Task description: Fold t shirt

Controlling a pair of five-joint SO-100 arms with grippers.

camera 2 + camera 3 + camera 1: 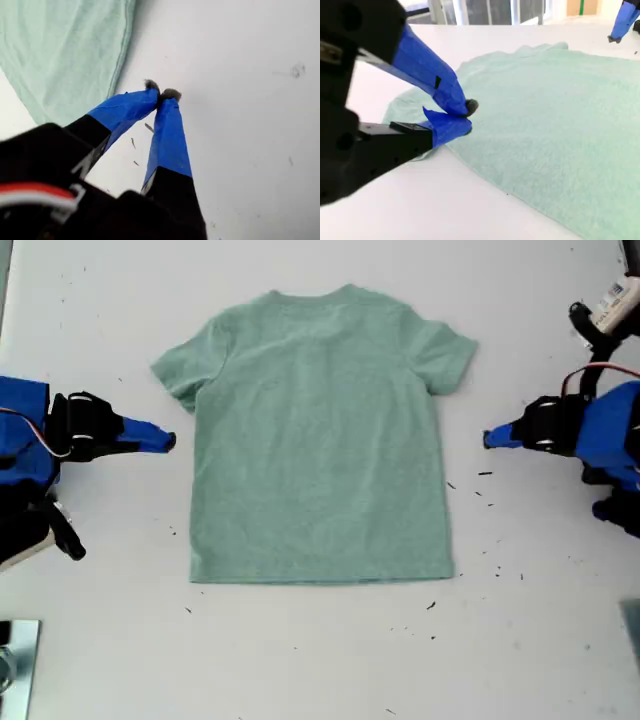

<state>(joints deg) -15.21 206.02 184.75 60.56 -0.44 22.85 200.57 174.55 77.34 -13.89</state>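
Waiting at the Start: Shirt Flat, No Fold Made

Lying spread out and face-down-flat in the middle of the white table [300, 660], the t shirt [320, 440] has its collar toward the far edge and its hem toward the near edge in the exterior view. Both short sleeves are splayed outward. No sleeve, side or hem is turned over, so by the look of it the folding has not begun and every fold is left to do.

At the exterior view's right, just beside the shirt's side edge but apart from it, the first gripper [490, 439] hangs with its blue-taped tips pressed together and nothing between them. Small dark specks dot the table near it.

At the exterior view's left, the second gripper [168, 442] sits just below the sleeve, close to the cloth edge. Its jaws appear closed, or all but closed, and grip no fabric.

A first grasp would likely need both grippers to open.
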